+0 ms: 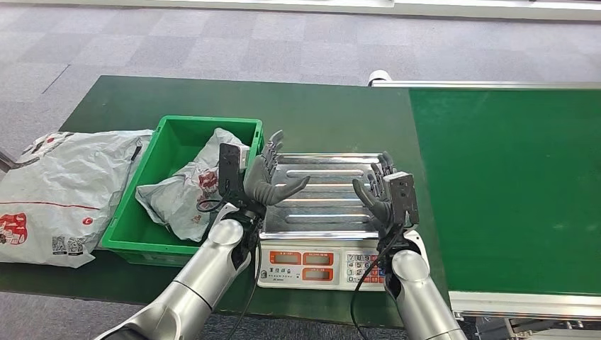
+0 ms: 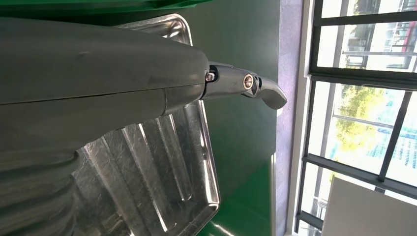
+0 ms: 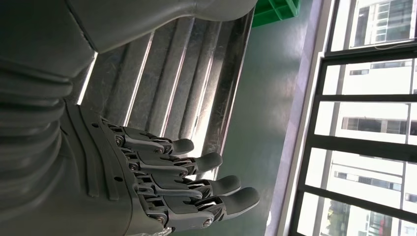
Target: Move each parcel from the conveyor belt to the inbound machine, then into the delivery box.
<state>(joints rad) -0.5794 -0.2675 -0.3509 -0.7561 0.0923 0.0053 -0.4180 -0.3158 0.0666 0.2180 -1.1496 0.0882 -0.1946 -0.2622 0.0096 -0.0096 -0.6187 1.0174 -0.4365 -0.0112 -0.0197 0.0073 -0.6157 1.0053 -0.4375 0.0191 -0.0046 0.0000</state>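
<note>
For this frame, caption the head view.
Both open hands, left and right, hover over the empty scale tray; parcel in green bin.

Two silver, smooth, tubular arms, rounded at the joints. Left hand [image 1: 266, 178] and right hand [image 1: 377, 193] dark grey, many-fingered, with segmented fingers [image 3: 196, 164] ending in smooth rounded pads. Small silver screws at the finger hinges. Thick, plain grey thumb [image 2: 248, 87] with a screw head at its hinge. Grey ribbed cover behind each hand. Black box-shaped camera modules at both wrists, black cables trailing along the forearms.

Green bin [image 1: 160, 185], ribbed silver tray [image 1: 333, 188]
</note>
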